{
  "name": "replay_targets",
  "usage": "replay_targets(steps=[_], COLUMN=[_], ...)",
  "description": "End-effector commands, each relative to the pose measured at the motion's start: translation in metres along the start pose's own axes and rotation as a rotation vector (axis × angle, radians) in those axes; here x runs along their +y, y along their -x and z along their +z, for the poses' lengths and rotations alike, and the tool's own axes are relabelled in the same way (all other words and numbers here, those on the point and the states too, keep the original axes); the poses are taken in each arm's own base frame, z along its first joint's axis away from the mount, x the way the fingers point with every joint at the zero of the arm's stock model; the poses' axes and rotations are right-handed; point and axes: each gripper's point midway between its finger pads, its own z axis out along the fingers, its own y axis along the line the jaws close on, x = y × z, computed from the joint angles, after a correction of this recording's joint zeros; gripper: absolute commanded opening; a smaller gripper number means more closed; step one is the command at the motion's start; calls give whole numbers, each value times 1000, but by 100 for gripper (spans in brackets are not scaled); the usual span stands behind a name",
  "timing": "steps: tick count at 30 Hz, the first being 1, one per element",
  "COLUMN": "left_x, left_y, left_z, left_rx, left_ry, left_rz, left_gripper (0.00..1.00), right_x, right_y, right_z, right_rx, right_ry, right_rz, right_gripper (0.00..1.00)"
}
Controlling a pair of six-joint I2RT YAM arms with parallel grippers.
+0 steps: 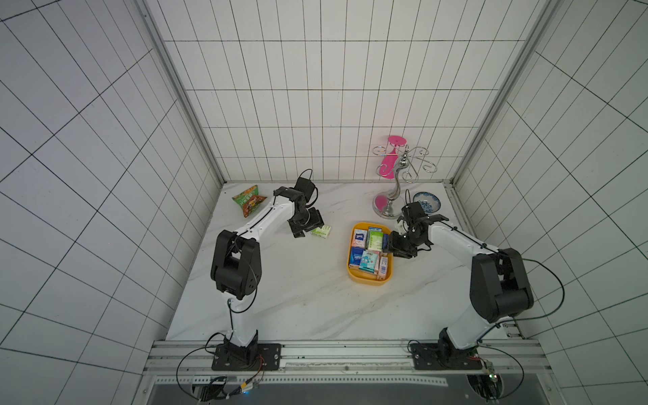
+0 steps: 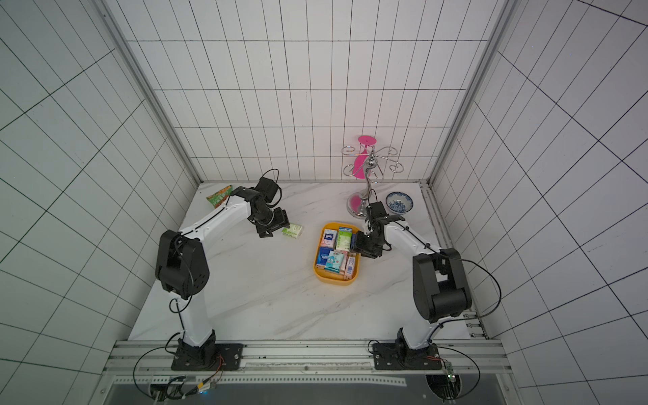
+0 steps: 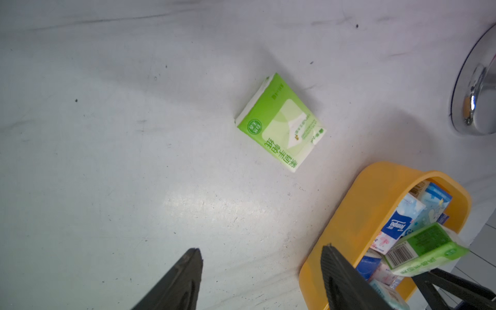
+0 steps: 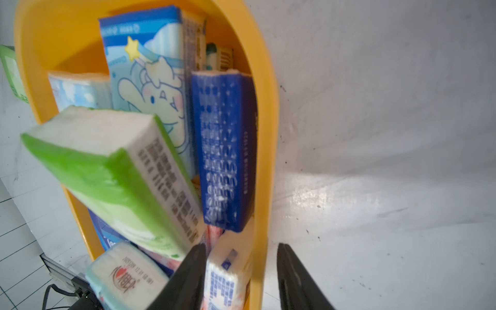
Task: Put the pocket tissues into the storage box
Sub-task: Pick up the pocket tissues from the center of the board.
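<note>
The task looks nearly done. The shallow yellow-orange plastic storage box [image 1: 368, 278] [image 2: 335, 278], right of centre in both top views, is crowded with small soft pocket tissues in dark blue, teal-white, pink-white and green prints, some flat and some on edge. On top of them a light green packet [image 4: 107, 166] [image 1: 374, 242] lies tilted across its neighbours, blurred in the right wrist view and touched by no finger.

The right pincer [image 4: 241, 247] [image 1: 389, 249] sits at the box's right-hand wall with its jaws apart, one over the packets and one outside the rim, grasping nothing.

One more light green flat packet [image 1: 321, 231] [image 2: 292, 231] [image 3: 280, 122] lies on the white marbled counter [image 1: 287, 301], just left of the box. The left pincer [image 3: 260, 251] [image 1: 306, 228] hovers right beside it, jaws spread and empty.

I see no other stray tissue packet on the counter, so what is left is probably this one pickup and drop. The box is so full that the last packet may have to rest on top.
</note>
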Motion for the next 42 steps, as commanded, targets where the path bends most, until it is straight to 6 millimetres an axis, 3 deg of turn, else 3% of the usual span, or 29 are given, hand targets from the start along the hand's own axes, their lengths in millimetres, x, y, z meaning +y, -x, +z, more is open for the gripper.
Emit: replay_targets(steps=[1, 5, 11, 14, 23, 37, 42], left_x=[-8, -8, -1, -5, -4, 3, 4], left_y=[13, 21, 24, 29, 43, 43, 41], left_z=[18, 32, 51, 58, 84, 118, 122], left_rx=[-39, -52, -61, -65, -58, -22, -18], left_ry=[-20, -30, -51, -67, 25, 90, 82], left_rz=[-85, -241, -575, -656, -669, -675, -656], left_gripper=[74, 77, 77, 77, 77, 77, 71], right_x=[3, 1, -4, -6, -9, -16, -18], right_y=[9, 13, 8, 5, -5, -10, -11], right_z=[-9, -18, -32, -38, -46, -45, -44], right_rx=[-24, -51, -64, -81, -97, -77, -74], right_ry=[-31, -60, -98, -105, -106, -137, -147], right_rz=[-21, -40, -52, -53, -50, -54, -51], right_gripper=[62, 71, 74, 76, 77, 77, 76])
